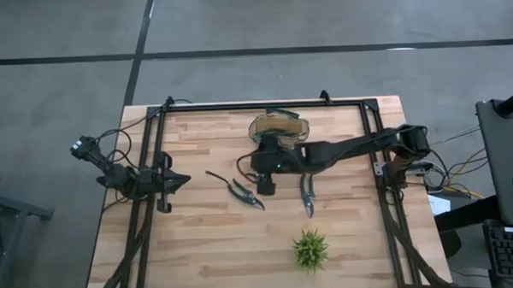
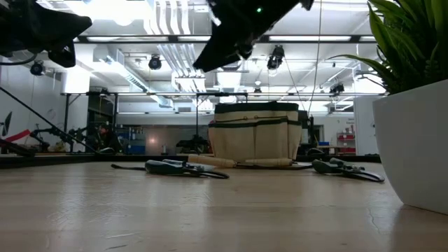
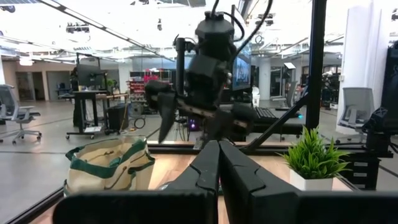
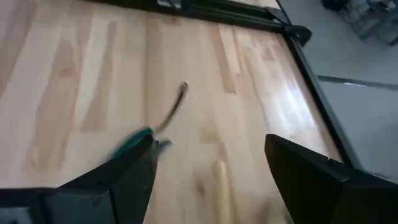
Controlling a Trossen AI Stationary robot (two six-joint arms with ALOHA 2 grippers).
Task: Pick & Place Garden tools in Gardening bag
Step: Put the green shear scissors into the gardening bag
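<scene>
Potted plant [image 2: 413, 105] nearest the low camera, at the table's front edge. Behind it, grey shears [image 1: 308, 194] and dark-handled shears [image 1: 244, 191] lie flat on the wooden table [image 1: 200, 248]. Right gripper [image 1: 265, 183], fingers apart and empty, hangs between them, just before the bag [image 1: 280, 126] at the rear. Left gripper [image 1: 179, 180], fingers together, waits at the left rail.

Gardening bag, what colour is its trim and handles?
Green, on a tan fabric gardening bag; it shows best in the left wrist view.
</scene>
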